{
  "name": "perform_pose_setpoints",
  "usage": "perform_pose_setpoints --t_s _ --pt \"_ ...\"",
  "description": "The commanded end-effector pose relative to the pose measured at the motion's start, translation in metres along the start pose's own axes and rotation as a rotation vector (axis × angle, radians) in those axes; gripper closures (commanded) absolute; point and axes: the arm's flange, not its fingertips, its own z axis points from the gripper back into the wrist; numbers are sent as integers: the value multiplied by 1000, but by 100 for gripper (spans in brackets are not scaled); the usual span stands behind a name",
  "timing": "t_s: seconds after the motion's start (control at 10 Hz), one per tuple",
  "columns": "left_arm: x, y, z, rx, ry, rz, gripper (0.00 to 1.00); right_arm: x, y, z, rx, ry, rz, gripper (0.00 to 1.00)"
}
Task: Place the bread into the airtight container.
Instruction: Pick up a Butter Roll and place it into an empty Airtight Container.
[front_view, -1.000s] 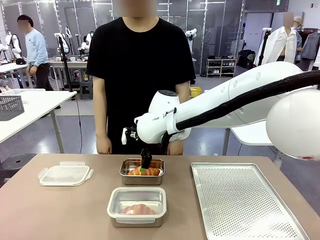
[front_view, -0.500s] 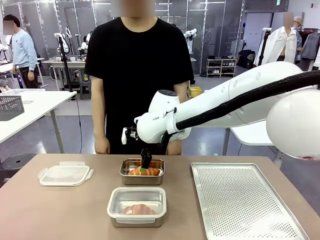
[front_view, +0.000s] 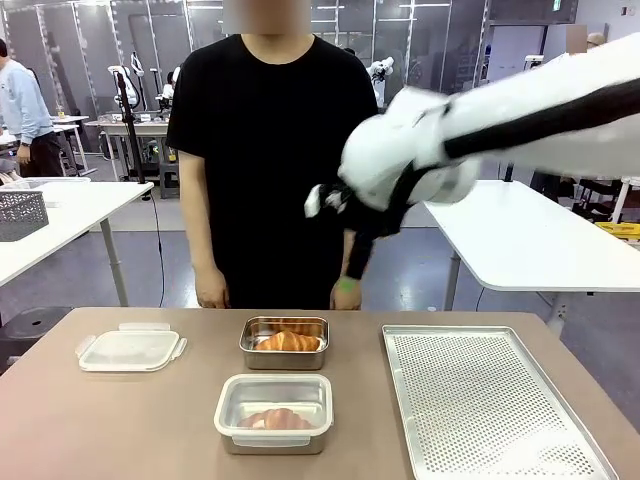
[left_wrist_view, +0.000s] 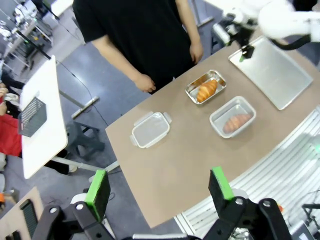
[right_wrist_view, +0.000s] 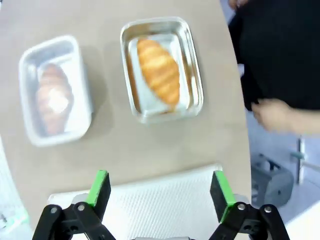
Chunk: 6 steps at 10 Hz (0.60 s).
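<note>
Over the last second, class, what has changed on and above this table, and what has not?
The right arm's gripper has lifted away from the croissant in the open steel container, rising to the right with jaws open and empty. The croissant stays put. The lidded container, clear plastic lid and perforated metal tray are unmoved.

Front camera faces the person across the table; both wrist cameras look down on it.
</note>
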Motion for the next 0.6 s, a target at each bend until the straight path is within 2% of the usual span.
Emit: perform_pose_setpoints --t_s 0.0,0.2,0.5 --pt "-3 -5 9 -1 -22 -2 0 -55 32 59 -12 90 -129 0" --pt "-3 -5 9 -1 -22 -2 0 -88 73 134 -61 142 -214 0" --pt "-3 -5 9 -1 -22 -2 0 -109 151 264 -280 148 -293 0"
